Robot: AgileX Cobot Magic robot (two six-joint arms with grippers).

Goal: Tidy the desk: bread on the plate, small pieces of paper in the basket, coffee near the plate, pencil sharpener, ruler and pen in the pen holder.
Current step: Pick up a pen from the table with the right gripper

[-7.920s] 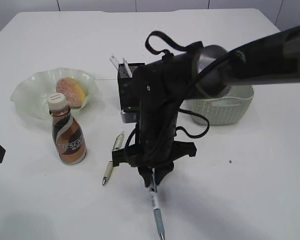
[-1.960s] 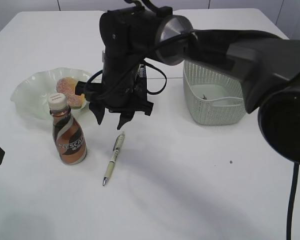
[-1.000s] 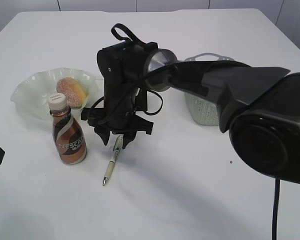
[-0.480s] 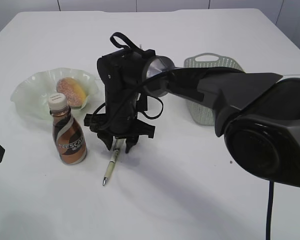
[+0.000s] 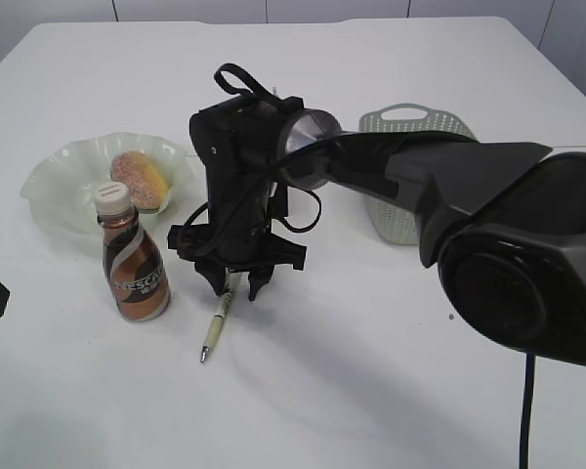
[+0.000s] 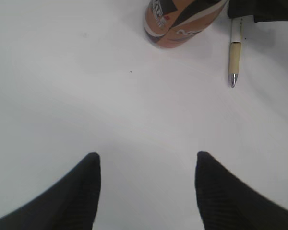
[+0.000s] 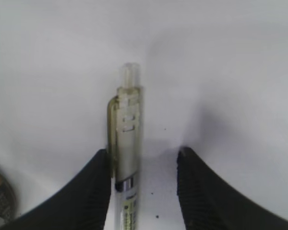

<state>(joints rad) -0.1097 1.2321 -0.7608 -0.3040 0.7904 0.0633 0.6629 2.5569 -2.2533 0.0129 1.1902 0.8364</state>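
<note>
The right end effector (image 7: pixel 143 184) stands spread over the pen (image 7: pixel 126 158), which lies off-centre by its left finger. Centre it, lower to the tabletop (image 5: pixel 391 371), then close.

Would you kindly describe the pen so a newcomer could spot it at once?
Find the brown coffee bottle standing before the green plate. Just right of it, the pen lies flat on the table, its top between the right pincer's open fingers. It is slim, pale yellowish, silver-tipped.
</note>
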